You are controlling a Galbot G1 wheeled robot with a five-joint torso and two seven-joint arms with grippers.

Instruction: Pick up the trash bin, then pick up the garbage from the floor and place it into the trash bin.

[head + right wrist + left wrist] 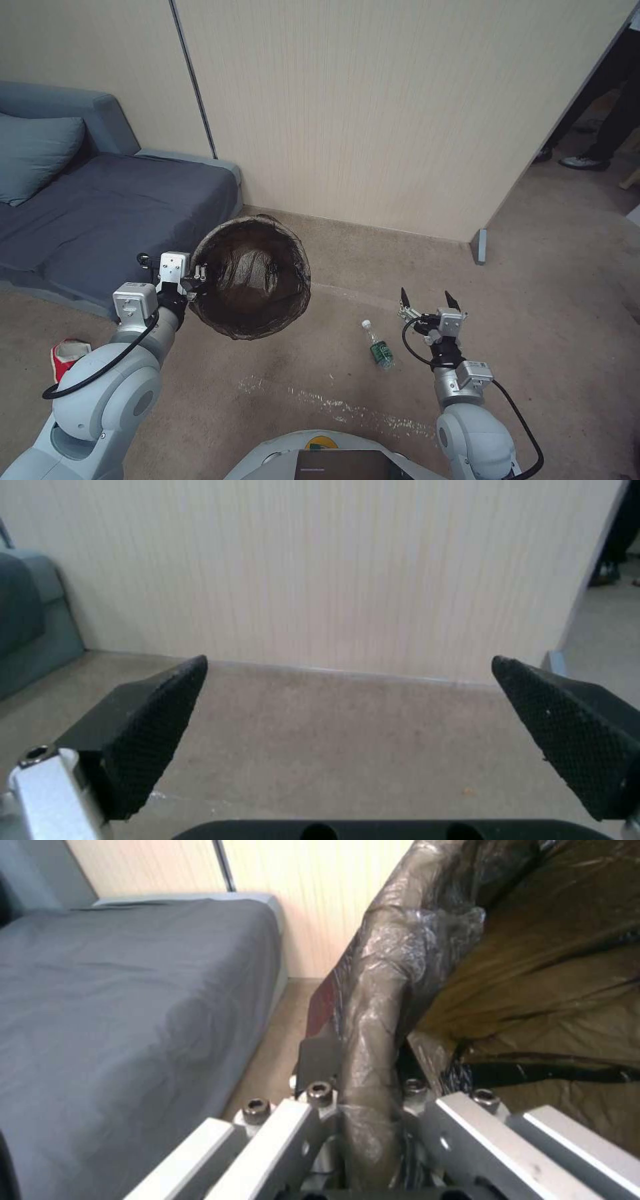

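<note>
The left gripper [197,277] is clamping the rim of the trash bin [252,277], and the left wrist view is showing 1 finger on each side of the bag-covered rim [373,1075], closed tight on it. The bin is hanging off the floor at about 8 o'clock in the head view, its mouth tipped toward the camera so the dark bag lining is showing, with the grey sofa [100,207] just beyond it at 9 o'clock. The right gripper [430,303] is hovering at about 4 o'clock with its 2 black fingers [157,730] spread wide and nothing between them, pointing toward the wall [400,113]. The bottle [379,347] is lying flat on the carpet [567,287] just beside that gripper, at roughly 8 o'clock from its fingertips and lower. Its long axis is running from the white cap at 11 o'clock to the base at 5 o'clock. The right arm is clearly the nearer 1, and the bin is sitting well apart from the bottle on the other side. A red wrapper [67,353] is lying on the floor beside the left arm at 8 o'clock. Judging from this, the fingers would need to drop and straddle the bottle across its narrow width.
</note>
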